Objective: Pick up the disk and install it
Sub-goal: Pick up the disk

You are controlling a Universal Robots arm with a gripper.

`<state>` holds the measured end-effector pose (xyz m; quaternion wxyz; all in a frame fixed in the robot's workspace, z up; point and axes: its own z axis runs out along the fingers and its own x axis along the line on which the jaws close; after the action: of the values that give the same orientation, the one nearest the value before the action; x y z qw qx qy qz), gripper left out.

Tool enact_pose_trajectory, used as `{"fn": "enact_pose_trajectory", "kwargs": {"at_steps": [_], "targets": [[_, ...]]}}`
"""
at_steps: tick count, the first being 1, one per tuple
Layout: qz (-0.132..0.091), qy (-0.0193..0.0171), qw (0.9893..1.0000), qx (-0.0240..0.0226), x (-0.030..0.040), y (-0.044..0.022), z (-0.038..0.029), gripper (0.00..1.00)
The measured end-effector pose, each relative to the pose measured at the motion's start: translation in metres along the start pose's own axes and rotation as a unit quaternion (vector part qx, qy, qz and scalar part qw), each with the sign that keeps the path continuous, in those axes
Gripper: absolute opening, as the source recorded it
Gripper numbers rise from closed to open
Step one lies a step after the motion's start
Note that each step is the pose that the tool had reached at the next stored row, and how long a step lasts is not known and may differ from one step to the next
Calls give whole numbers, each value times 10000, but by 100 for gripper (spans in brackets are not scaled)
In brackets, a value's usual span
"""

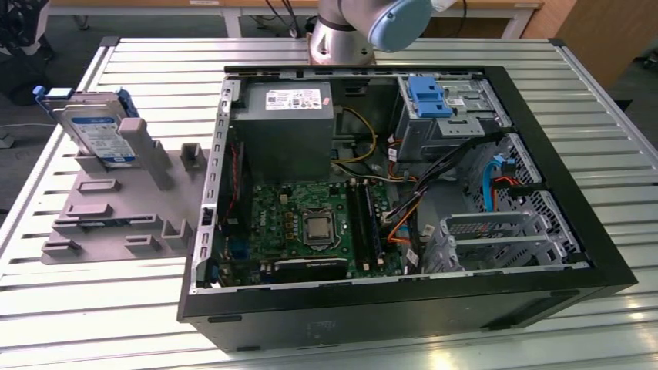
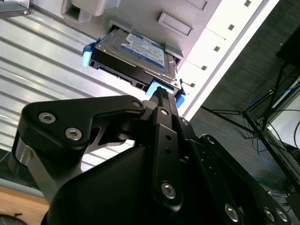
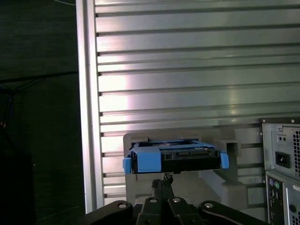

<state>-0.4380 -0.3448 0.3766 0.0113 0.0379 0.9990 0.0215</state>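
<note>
The disk (image 1: 92,131) is a silver drive with a white-and-blue label in a blue carrier. It stands leaning in a grey holder (image 1: 123,200) on the exterior view's left, beside the open computer case (image 1: 606,266). Both wrist views show the disk (image 2: 140,51) (image 3: 176,157) resting in that holder (image 3: 225,187), with its blue carrier ends sticking out. My gripper (image 2: 161,91) (image 3: 164,178) is shut with nothing in it. Its black fingertips point at the disk's near edge and stop a short way from it, not touching.
Inside the case sit a grey power supply box (image 1: 286,116), a green motherboard (image 1: 308,223), cables and a lone blue bracket (image 1: 430,96) in the drive bay. The slatted metal table (image 1: 154,308) ends just beyond the holder. The arm's base (image 1: 350,31) stands behind the case.
</note>
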Motion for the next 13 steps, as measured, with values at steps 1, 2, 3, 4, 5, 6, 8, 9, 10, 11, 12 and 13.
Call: {"fn": "enact_pose_trajectory", "kwargs": {"at_steps": [1,2,3,4,5,6,8,9,10,11,12,13], "targets": [[0,0,10000,0,0,0,0,11],[-2,0,10000,0,0,0,0,11],[-8,0,10000,0,0,0,0,11],[-18,1,10000,0,0,0,0,11],[-34,2,10000,-1,1,0,0,11],[-59,3,10000,-1,1,0,0,11],[-127,6,9999,-2,1,1,-1,11],[-181,8,9998,-4,1,0,0,11],[-249,11,9997,-5,1,0,0,11],[-330,14,9995,-7,1,0,1,11],[-422,18,9991,-9,1,0,1,11],[-515,22,9987,-11,1,0,2,11]]}}
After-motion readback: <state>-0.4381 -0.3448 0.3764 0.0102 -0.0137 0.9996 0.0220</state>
